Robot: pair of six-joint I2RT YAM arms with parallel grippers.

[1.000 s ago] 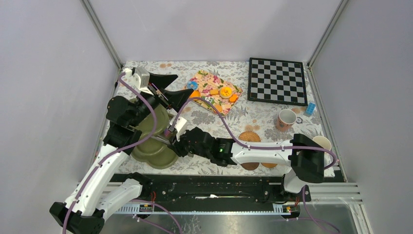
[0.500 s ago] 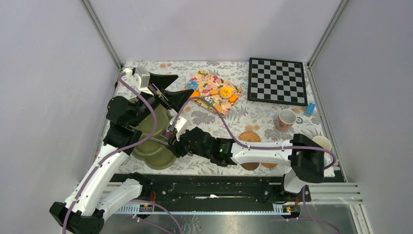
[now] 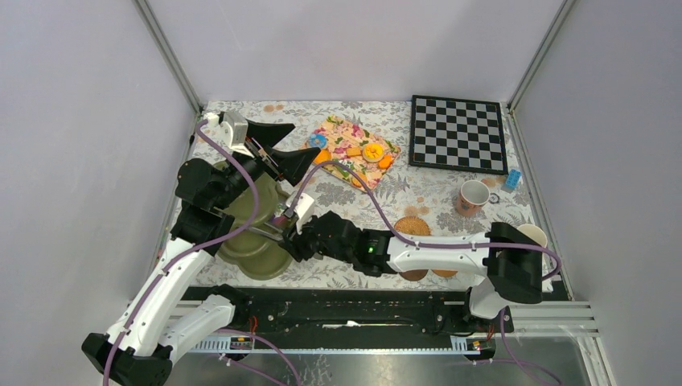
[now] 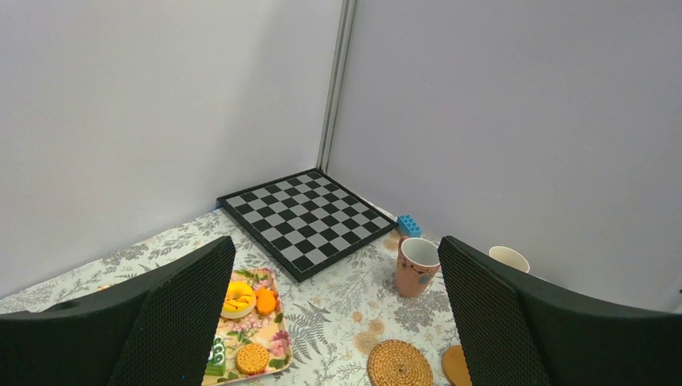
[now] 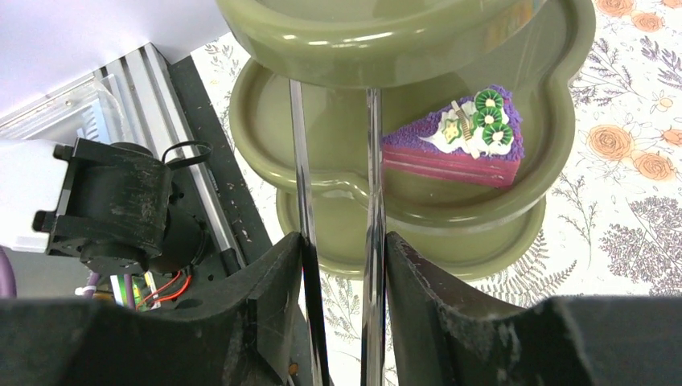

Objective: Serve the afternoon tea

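My right hand pinched metal tongs, arms reaching into olive stand at near left of table. Purple cake slice sat on middle tier, just beside tongs. My left hand hung spread above table.

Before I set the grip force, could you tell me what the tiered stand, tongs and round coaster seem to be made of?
The tiered stand looks like glossy olive plastic or glazed ceramic: smooth, with soft highlights. The tongs look like polished metal, mirror-bright. The coaster looks woven, rattan-like and matte, with spiral ridges.
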